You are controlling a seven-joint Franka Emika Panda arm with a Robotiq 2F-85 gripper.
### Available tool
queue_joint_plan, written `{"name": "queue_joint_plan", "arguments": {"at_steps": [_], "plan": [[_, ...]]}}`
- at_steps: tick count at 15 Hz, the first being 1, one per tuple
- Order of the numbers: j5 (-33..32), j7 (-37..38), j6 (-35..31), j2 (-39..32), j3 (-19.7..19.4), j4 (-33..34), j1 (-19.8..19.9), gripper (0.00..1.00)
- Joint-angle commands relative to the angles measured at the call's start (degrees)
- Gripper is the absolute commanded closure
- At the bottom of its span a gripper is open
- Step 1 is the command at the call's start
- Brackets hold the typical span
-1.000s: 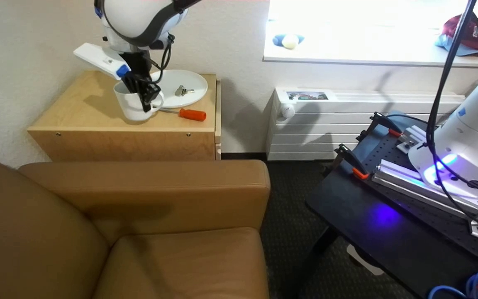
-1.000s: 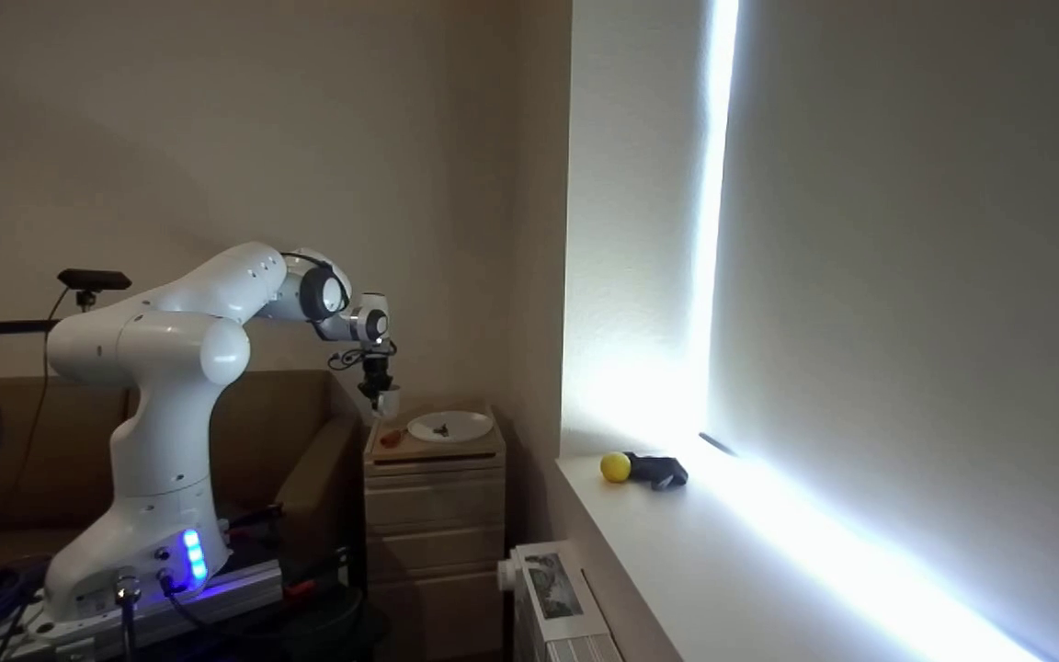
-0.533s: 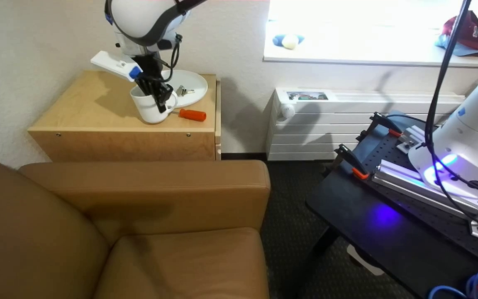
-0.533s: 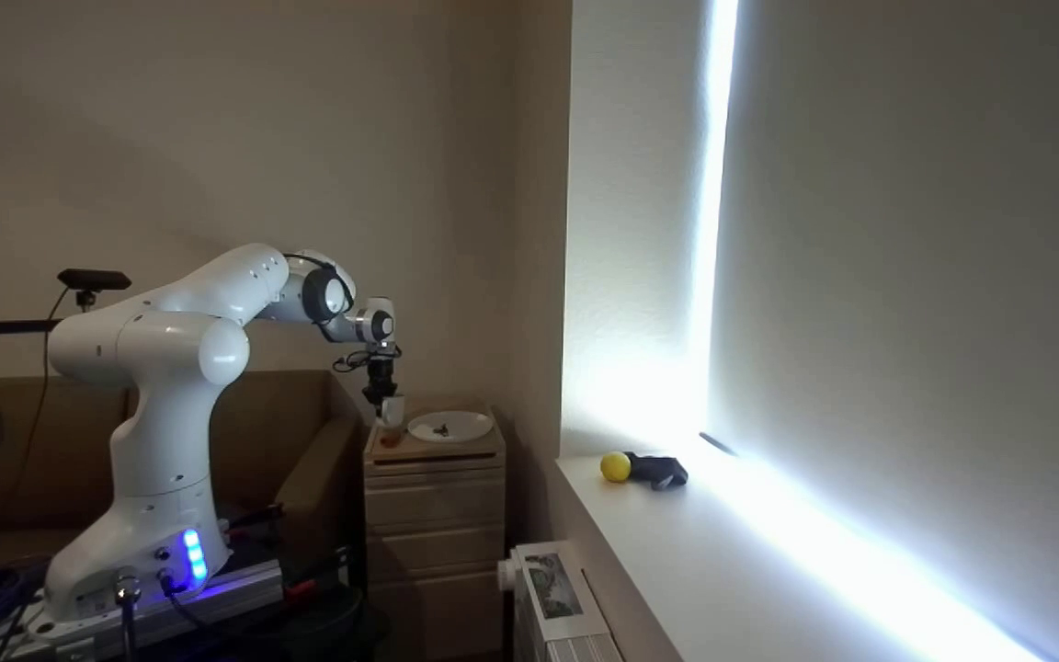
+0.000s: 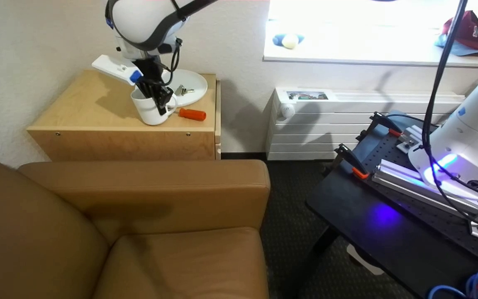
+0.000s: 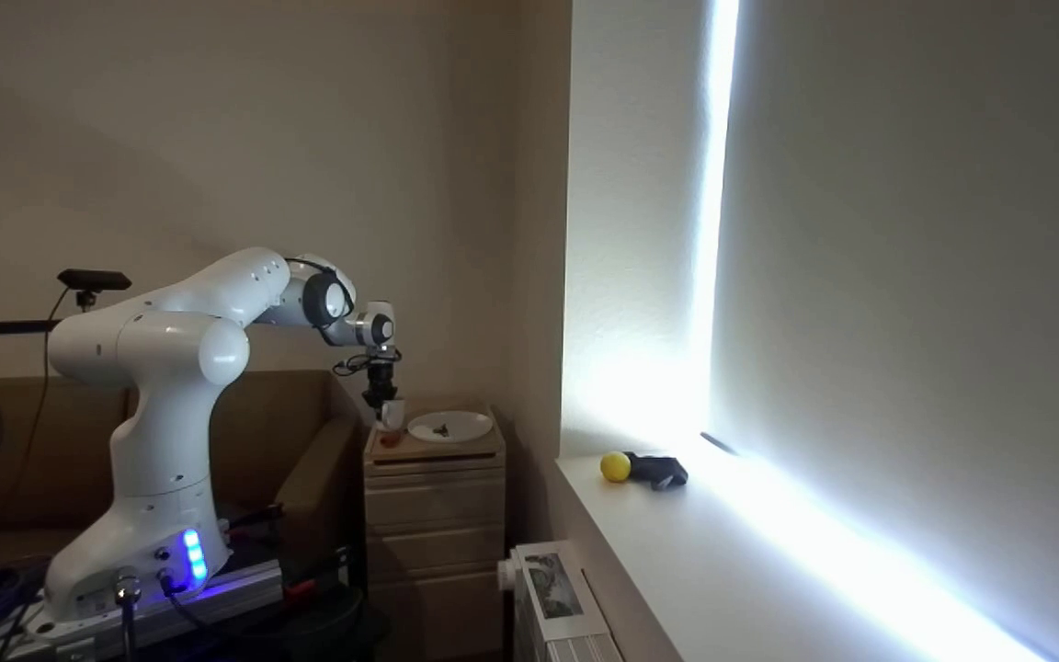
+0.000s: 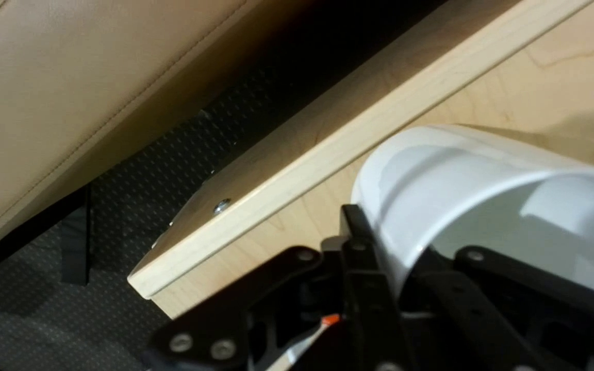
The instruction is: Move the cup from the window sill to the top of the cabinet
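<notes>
The white cup (image 5: 144, 111) is over the near part of the light wood cabinet (image 5: 89, 114). It also shows in an exterior view (image 6: 394, 414) and fills the right of the wrist view (image 7: 446, 175). My gripper (image 5: 162, 107) is shut on the cup's wall, one finger outside and one inside the rim, near the handle. The wrist view shows the fingers (image 7: 387, 245) on the wall. The cup is slightly tilted, its base at or just above the cabinet top; I cannot tell if it touches. The window sill (image 5: 367, 50) is bright behind, at the right.
A white plate (image 5: 199, 89) with keys (image 5: 184, 90) lies on the cabinet behind the cup. An orange screwdriver (image 5: 192, 115) lies beside the cup. A brown leather armchair (image 5: 160, 178) stands before the cabinet. A yellow ball (image 6: 615, 467) and caps (image 5: 465, 35) are on the sill.
My gripper has carried the cup to the right over the cabinet top, toward the screwdriver, in both exterior views. In the last half second it has only sunk slightly.
</notes>
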State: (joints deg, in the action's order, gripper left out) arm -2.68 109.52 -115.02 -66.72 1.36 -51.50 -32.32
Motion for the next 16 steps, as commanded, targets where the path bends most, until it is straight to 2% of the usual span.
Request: {"name": "queue_joint_plan", "arguments": {"at_steps": [1,11,12,14,16], "plan": [[0.78,0.69,-2.17,-2.10,0.31,2.32,0.48,0.99],[2.46,3.00,-5.73,-2.88,0.70,2.59,1.40,0.99],[2.63,3.47,-5.58,-2.79,0.58,2.54,1.36,0.70],[2.46,3.19,-4.91,-2.58,0.53,2.47,1.25,0.64],[2.56,2.71,-4.66,-2.32,0.84,2.45,1.27,0.49]]}}
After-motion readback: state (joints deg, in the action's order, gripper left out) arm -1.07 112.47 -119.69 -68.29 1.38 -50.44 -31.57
